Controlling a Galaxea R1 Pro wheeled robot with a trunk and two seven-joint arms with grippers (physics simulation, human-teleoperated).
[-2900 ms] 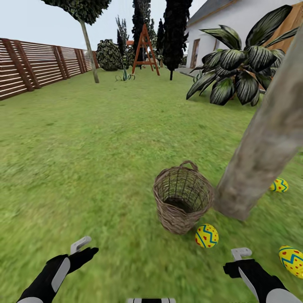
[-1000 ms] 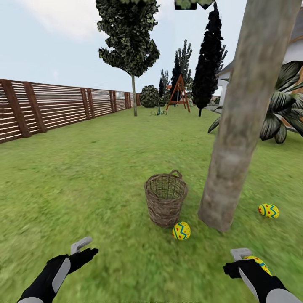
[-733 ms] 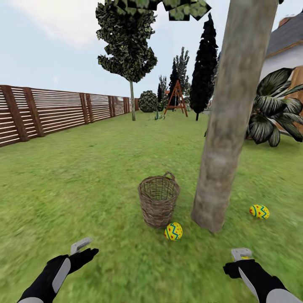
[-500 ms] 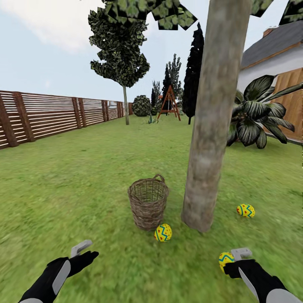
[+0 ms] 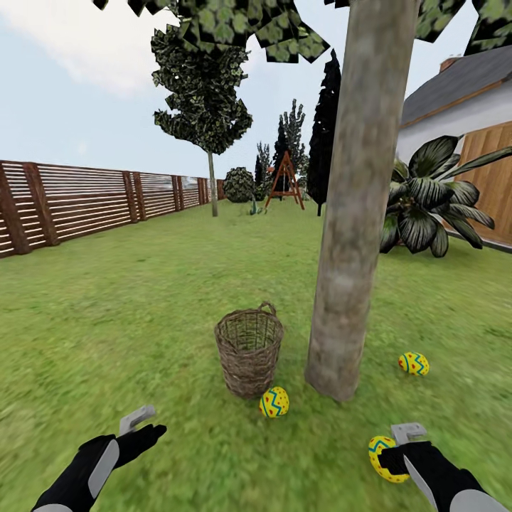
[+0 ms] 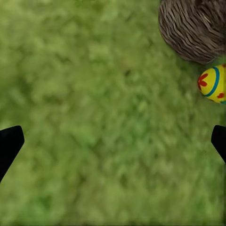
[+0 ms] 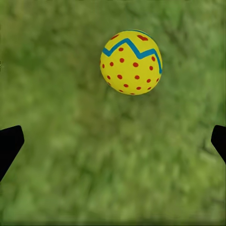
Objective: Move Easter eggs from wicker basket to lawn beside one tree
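Observation:
The brown wicker basket (image 5: 249, 350) stands upright on the lawn (image 5: 142, 306), just left of the thick grey-brown tree (image 5: 352, 213); its bottom is hidden. One yellow Easter egg (image 5: 274, 402) lies on the grass touching the basket's foot, and shows as a flower-and-band egg (image 6: 214, 84) beside the basket (image 6: 195, 28). A second egg (image 5: 413, 363) rests right of the trunk. The third egg (image 5: 384, 455), with red dots and a blue zigzag (image 7: 132, 62), lies under my right gripper (image 5: 400, 442). My left gripper (image 5: 142, 424) hovers over bare grass. Both are open and hold nothing.
A brown slatted fence (image 5: 85, 203) runs along the left. A thin-trunked tree (image 5: 211, 178), dark cypresses (image 5: 328, 142) and an orange wooden frame (image 5: 283, 181) stand far back. A big-leafed plant (image 5: 427, 206) and the house wall (image 5: 491, 178) are at the right.
The whole picture has shifted: the camera has risen and drawn back, so basket, trunk and eggs look smaller and farther. The eggs lie where they were. Both arms keep their pose.

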